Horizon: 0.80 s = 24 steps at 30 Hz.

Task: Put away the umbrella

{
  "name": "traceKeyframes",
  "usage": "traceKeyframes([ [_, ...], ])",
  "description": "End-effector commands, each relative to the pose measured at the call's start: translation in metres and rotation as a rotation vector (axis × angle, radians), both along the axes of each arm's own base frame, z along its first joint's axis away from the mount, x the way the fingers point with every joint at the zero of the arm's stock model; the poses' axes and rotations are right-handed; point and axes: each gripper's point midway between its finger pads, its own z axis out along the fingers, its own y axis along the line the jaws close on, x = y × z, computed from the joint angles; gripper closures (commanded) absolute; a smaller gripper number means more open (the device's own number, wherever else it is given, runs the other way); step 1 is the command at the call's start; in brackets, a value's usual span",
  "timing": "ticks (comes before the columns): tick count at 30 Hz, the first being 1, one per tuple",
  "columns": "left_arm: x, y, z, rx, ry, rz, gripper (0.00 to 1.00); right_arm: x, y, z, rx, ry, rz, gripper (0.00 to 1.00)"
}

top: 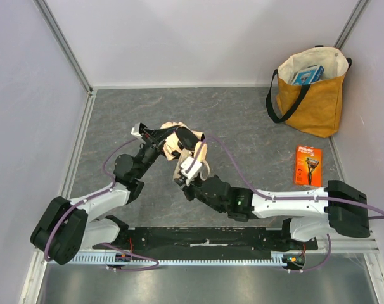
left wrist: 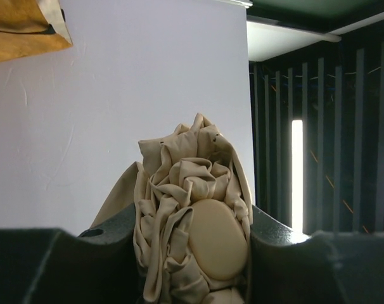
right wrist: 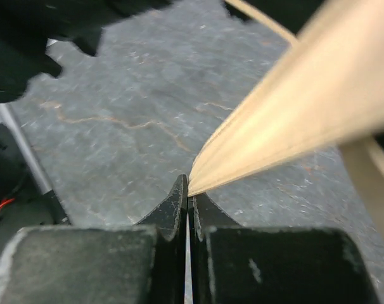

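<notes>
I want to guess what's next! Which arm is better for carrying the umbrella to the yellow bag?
Probably the right: the yellow bag stands on its side. But the right gripper pinches only a thin fabric edge, while the left gripper clamps the bunched umbrella, so the right should regrip first.

The middle of the frame is blocked: the left hand clamps the bunched umbrella and the right hand pinches a thin edge of its fabric. Bare desk lies open across the upper centre. At upper right stands the tote bag, with an orange razor pack below it, apart.
</notes>
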Motion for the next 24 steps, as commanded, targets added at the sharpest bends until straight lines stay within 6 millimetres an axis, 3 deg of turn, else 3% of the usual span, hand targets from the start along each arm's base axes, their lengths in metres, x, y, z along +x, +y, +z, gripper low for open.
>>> traceKeyframes([
  [1,-0.024,0.03,0.069,-0.251,-0.08,-0.025,0.98,0.025,-0.026,0.016,0.248,-0.037,-0.221,1.0],
  [5,-0.034,0.036,0.081,-0.28,-0.127,-0.023,0.98,0.026,-0.023,0.01,0.284,-0.006,-0.23,1.0],
  [10,-0.046,0.039,0.089,-0.295,-0.15,-0.049,0.98,0.035,-0.02,0.019,0.384,0.056,-0.187,1.0],
  [16,-0.057,0.033,0.087,-0.303,-0.155,-0.14,0.98,0.052,-0.039,0.013,0.448,0.136,-0.184,1.0],
  [20,-0.067,0.019,0.075,-0.24,-0.123,-0.244,0.98,0.078,-0.049,0.011,0.412,0.145,-0.157,1.0],
  [24,-0.074,-0.002,0.048,-0.102,-0.023,-0.342,0.98,0.094,-0.055,0.018,0.317,0.089,-0.131,1.0],
])
